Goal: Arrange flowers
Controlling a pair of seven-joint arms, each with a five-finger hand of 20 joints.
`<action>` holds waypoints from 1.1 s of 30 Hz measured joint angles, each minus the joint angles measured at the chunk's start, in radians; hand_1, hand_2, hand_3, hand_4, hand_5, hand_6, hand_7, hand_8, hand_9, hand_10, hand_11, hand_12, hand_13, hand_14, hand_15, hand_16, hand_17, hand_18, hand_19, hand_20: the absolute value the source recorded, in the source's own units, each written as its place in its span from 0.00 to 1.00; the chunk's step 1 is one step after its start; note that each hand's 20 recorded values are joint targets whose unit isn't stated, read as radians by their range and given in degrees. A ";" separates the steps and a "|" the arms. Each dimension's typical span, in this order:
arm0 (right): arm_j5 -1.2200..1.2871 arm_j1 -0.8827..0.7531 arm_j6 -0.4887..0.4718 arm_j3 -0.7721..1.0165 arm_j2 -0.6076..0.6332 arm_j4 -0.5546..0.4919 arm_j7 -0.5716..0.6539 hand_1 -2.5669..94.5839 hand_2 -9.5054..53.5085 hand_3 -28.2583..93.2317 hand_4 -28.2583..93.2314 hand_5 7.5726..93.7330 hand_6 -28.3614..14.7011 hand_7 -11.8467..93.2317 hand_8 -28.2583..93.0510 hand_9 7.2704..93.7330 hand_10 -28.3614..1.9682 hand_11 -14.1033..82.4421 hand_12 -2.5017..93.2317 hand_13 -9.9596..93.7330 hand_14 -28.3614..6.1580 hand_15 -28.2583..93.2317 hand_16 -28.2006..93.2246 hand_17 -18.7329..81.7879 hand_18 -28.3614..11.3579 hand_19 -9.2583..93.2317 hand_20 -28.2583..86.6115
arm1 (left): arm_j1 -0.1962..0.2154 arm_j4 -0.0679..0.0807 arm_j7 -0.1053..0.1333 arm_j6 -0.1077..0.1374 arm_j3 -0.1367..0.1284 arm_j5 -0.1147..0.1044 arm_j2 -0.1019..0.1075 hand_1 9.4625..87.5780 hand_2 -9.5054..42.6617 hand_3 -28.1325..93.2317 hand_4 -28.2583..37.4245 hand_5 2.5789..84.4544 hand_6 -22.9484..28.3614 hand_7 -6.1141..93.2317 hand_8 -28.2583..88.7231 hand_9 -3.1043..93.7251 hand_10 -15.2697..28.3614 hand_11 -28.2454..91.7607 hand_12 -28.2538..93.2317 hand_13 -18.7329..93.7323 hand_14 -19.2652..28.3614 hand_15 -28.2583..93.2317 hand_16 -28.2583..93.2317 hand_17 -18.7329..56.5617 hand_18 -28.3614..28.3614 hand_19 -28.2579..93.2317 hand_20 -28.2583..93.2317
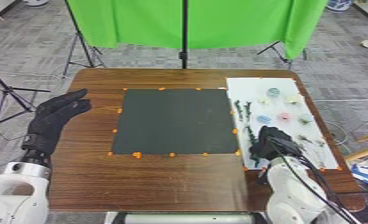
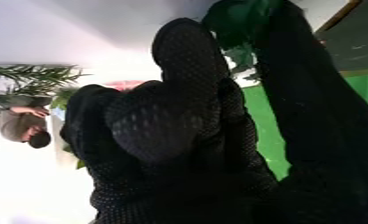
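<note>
On the flat white sheet (image 1: pixel 250 85) lie slender, leafy stems (image 1: pixel 248 111).

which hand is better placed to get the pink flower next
Right, most likely: the right hand is at the white sheet, close to the pink flower, while the left hand is by the left edge of the table, across the dark mat.

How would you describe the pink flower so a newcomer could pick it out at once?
On the brown table, right of the dark mat, lies a long white board. About midway along it sits the pink flower, just right of a blue flower. No neighbour shares its pink.
</note>
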 measured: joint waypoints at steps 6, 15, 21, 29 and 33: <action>0.030 0.021 -0.021 -0.013 -0.009 0.000 -0.003 0.95 0.00 0.00 0.66 0.75 0.58 0.47 0.43 0.89 0.54 0.53 0.55 0.99 0.82 0.72 0.57 0.85 0.40 1.00 0.74 | 0.000 0.000 -0.001 -0.002 0.000 0.001 -0.001 0.33 0.12 0.72 0.16 0.56 0.57 0.16 0.19 0.53 0.69 0.37 0.31 0.52 0.80 0.38 0.20 0.35 0.76 0.42 0.37; 0.076 0.007 0.005 0.014 -0.012 0.001 -0.013 0.96 0.00 0.00 0.72 0.75 0.56 0.50 0.43 0.90 0.58 0.55 0.56 1.00 0.85 0.75 0.54 0.89 0.45 1.00 0.73 | 0.003 -0.002 -0.001 -0.003 -0.002 0.001 -0.002 0.33 0.12 0.72 0.16 0.56 0.57 0.16 0.19 0.53 0.69 0.37 0.31 0.52 0.80 0.38 0.20 0.35 0.76 0.42 0.37; 0.110 -0.058 0.068 0.085 -0.011 -0.013 -0.029 0.96 0.00 0.00 0.73 0.75 0.56 0.50 0.42 0.90 0.58 0.57 0.56 1.00 0.86 0.76 0.52 0.89 0.45 1.00 0.73 | 0.006 -0.004 -0.001 -0.003 -0.004 0.001 -0.002 0.33 0.12 0.72 0.16 0.56 0.57 0.16 0.19 0.53 0.69 0.37 0.31 0.52 0.80 0.38 0.20 0.35 0.76 0.42 0.37; 0.187 -0.137 0.150 0.204 0.006 -0.063 -0.051 0.96 0.00 0.00 0.74 0.75 0.56 0.51 0.42 0.90 0.58 0.57 0.55 1.00 0.86 0.77 0.51 0.90 0.46 1.00 0.73 | 0.006 -0.004 -0.003 -0.004 -0.004 0.001 -0.002 0.34 0.12 0.72 0.16 0.56 0.57 0.16 0.19 0.53 0.69 0.37 0.31 0.52 0.81 0.38 0.20 0.35 0.76 0.42 0.37; 0.206 -0.142 0.209 0.237 0.016 -0.090 -0.066 0.96 0.00 0.00 0.75 0.75 0.56 0.51 0.42 0.90 0.58 0.57 0.55 1.00 0.86 0.78 0.51 0.90 0.46 1.00 0.73 | 0.006 -0.004 -0.004 -0.004 -0.003 0.001 -0.002 0.33 0.12 0.72 0.16 0.56 0.57 0.16 0.19 0.53 0.69 0.37 0.31 0.52 0.81 0.38 0.20 0.35 0.76 0.42 0.37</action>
